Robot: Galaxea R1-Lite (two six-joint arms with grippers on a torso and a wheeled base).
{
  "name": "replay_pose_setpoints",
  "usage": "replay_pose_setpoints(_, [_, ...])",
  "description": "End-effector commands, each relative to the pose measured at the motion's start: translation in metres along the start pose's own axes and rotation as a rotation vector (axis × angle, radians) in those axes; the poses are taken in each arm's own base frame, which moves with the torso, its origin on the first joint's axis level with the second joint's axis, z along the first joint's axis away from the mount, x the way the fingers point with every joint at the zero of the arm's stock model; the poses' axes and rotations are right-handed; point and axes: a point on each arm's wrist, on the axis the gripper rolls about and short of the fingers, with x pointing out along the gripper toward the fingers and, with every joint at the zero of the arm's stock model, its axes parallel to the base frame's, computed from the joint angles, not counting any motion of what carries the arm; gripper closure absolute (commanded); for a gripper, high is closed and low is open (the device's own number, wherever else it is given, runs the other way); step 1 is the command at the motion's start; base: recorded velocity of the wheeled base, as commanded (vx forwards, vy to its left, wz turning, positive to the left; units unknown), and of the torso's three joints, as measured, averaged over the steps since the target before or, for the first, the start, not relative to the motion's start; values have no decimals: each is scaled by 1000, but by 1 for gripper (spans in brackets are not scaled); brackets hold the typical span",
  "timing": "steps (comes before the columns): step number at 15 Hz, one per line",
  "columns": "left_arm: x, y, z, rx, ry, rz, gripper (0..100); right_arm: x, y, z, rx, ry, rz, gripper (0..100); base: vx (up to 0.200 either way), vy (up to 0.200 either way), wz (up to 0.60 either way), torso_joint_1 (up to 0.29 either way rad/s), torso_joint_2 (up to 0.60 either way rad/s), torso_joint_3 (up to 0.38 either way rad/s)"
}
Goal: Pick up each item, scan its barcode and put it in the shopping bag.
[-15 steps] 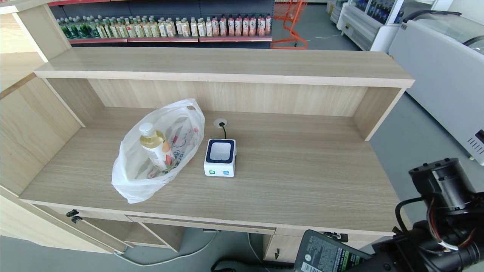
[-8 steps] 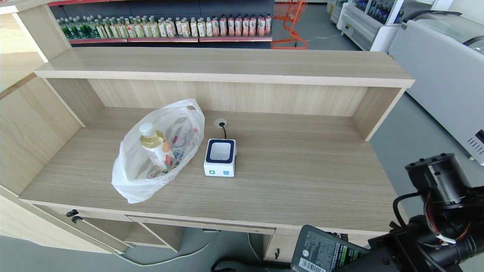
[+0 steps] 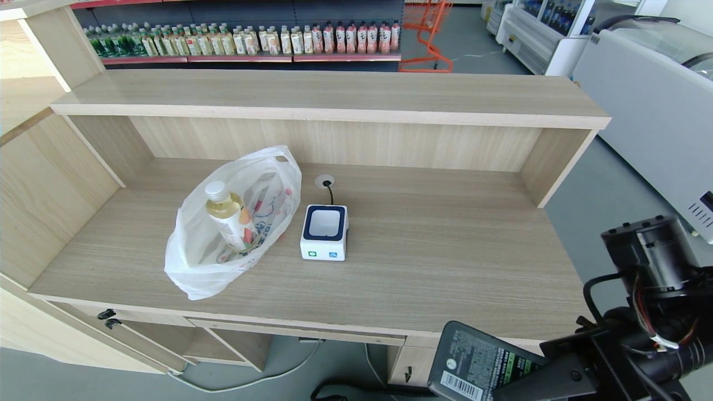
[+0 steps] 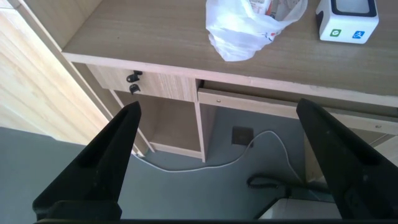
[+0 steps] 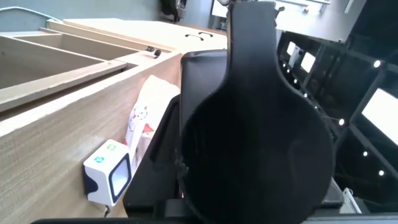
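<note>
Two tools logged. Right tool (image 3: 536, 376) clamps a flat, matte black rectangular box (image 3: 473, 359) with a barcode label, low off the front edge of the wood-grain tabletop (image 3: 445, 250). Left tool (image 4: 219, 104): black wedge fingers spread, nothing between them, higher than the tabletop, out past its front edge. Crinkled white plastic bag (image 3: 192, 270) holds a leaning capped bottle (image 3: 229, 218). Cube-shaped white scanner (image 3: 324, 234) sits just beside the bag.

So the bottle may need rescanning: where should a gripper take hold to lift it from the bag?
Grip the bottle at its shoulder, just below the white cap, coming from above through the open mouth of the bag. It leans cap uppermost, base down inside. Use the open left gripper; the right gripper holds a black box.
</note>
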Motion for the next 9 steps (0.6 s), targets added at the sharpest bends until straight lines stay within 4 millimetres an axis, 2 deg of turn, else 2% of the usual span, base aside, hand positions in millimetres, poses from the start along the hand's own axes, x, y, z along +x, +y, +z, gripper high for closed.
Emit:
replay_pose_setpoints(1, [0, 0, 0, 0, 2, 1, 0, -1, -2, -1, -97, 7, -3, 100, 0, 0, 0, 0, 0, 0])
replay_pose_setpoints(9, [0, 0, 0, 0, 2, 1, 0, -4, -12, -5, -160, 29, -25, 100, 0, 0, 0, 0, 0, 0])
